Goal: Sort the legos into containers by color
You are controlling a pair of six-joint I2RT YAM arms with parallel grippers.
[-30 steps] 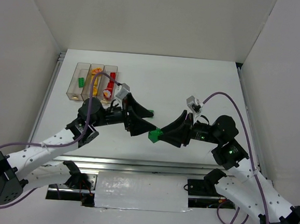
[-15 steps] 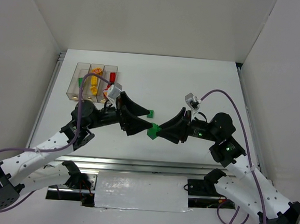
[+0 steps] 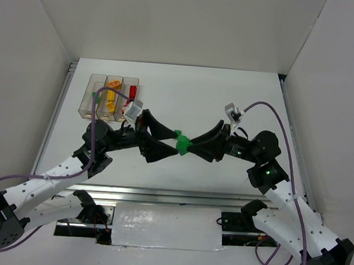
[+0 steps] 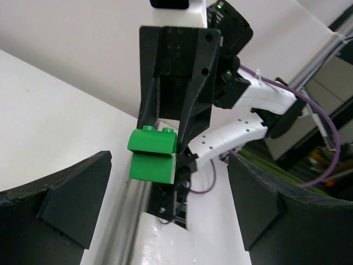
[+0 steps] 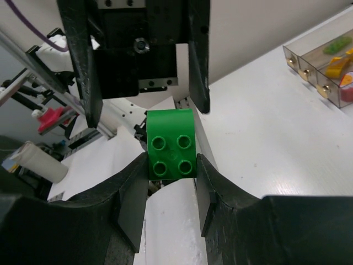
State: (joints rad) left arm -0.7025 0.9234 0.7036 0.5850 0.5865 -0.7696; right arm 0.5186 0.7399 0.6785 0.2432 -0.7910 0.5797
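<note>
A green lego [image 3: 181, 144] hangs above the table's middle, and my right gripper [image 3: 190, 146] is shut on it. The right wrist view shows the green lego [image 5: 171, 138] studs-up, pinched between both fingers of the right gripper [image 5: 171, 161]. My left gripper [image 3: 173, 139] faces it from the left, open, its tips reaching the brick. In the left wrist view the green lego [image 4: 152, 154] sits ahead of the wide, empty left gripper [image 4: 168, 165]. The clear containers [image 3: 112, 95] stand at the far left, holding green, yellow and red pieces.
White walls enclose the table on three sides. A metal rail [image 3: 159, 197] runs along the near edge between the arm bases. The containers [image 5: 325, 58] show at the upper right of the right wrist view. Purple cables [image 3: 270, 112] loop off both wrists.
My right gripper has carried the green lego up and toward the back to the left gripper's tips. The left arm shifted slightly; its jaws stayed open.
</note>
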